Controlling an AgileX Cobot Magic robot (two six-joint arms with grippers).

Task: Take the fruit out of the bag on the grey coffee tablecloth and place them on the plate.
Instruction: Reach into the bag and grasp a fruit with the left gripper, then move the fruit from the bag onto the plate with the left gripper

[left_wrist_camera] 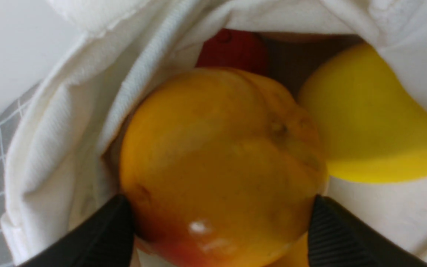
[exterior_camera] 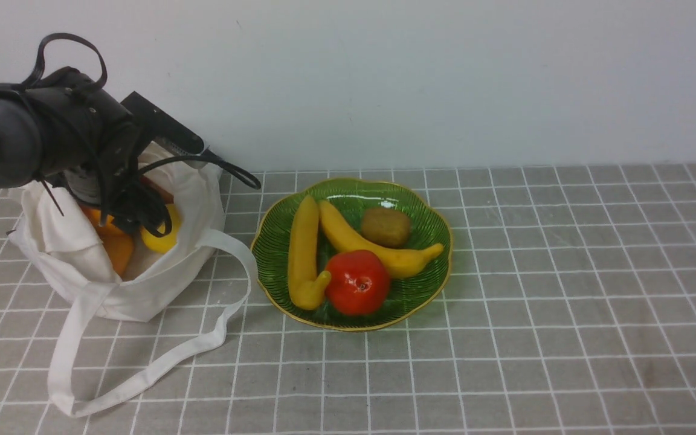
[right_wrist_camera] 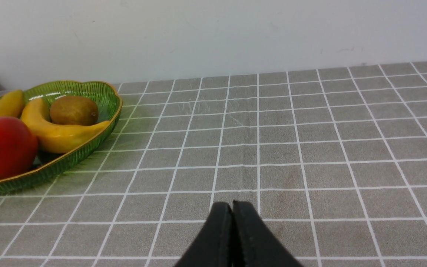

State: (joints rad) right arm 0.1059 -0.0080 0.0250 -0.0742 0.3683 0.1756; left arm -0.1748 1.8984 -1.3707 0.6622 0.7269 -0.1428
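Observation:
The cream-white bag (exterior_camera: pixel 142 290) sits at the left on the grey coffee tablecloth (exterior_camera: pixel 565 302). My left gripper (left_wrist_camera: pixel 221 207) reaches into its mouth. Its black fingers (left_wrist_camera: pixel 106 230) press both sides of the orange-yellow oval fruit (left_wrist_camera: pixel 217 155) with a red blush. A yellow lemon (left_wrist_camera: pixel 365 129) and a red fruit (left_wrist_camera: pixel 232 48) lie beside it in the bag. The front view shows the oval fruit (exterior_camera: pixel 117 251) and the lemon (exterior_camera: pixel 164 238) under my wrist. The green plate (exterior_camera: pixel 432 232) holds two bananas, a brown kiwi and a red round fruit (exterior_camera: pixel 357 282). My right gripper (right_wrist_camera: pixel 232 207) is shut and empty, low over the cloth.
The bag's long strap (exterior_camera: pixel 142 374) loops across the cloth in front of the bag, near the plate's left edge. A white wall runs close behind the table. The plate (right_wrist_camera: pixel 102 96) shows at the edge of the right wrist view.

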